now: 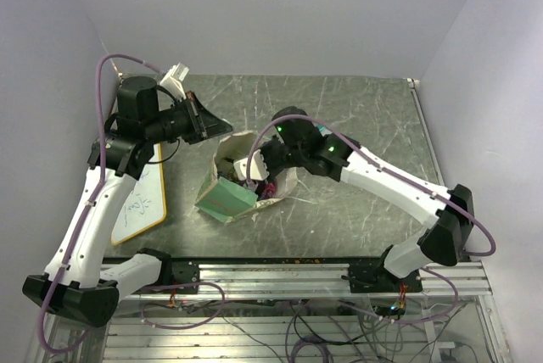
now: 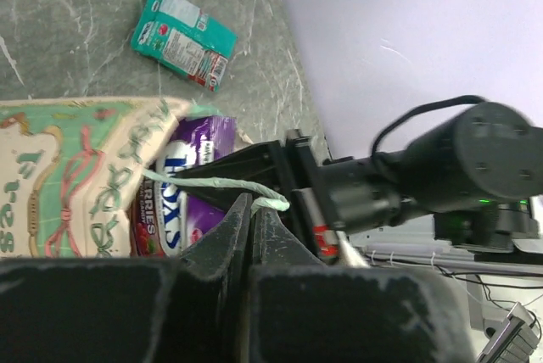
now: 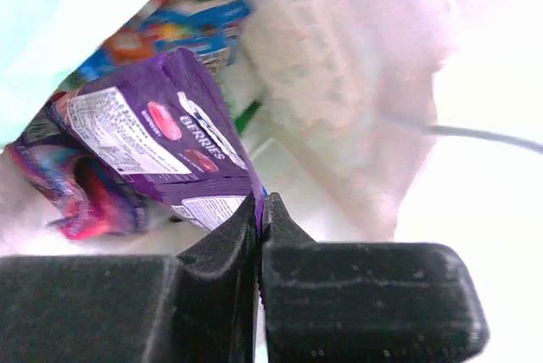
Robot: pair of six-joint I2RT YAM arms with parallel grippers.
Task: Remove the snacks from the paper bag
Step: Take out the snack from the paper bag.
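The paper bag (image 1: 227,198) stands upright mid-table, mint side toward me. My left gripper (image 1: 214,127) is shut on its thin pale string handle (image 2: 222,183) and holds the mouth up. My right gripper (image 1: 254,172) reaches into the bag and is shut on the edge of a purple packet (image 3: 161,138); that packet also shows in the left wrist view (image 2: 193,178). A blue packet (image 3: 199,28) and a pink-purple packet (image 3: 72,189) lie deeper in the bag. A teal packet (image 2: 183,34) lies on the table outside the bag.
A wood-framed whiteboard (image 1: 144,198) lies at the left, beside the left arm. A small pale mount (image 1: 176,73) sits on my left gripper. Walls close in on the left, back and right. The metal rail (image 1: 288,274) runs along the near edge.
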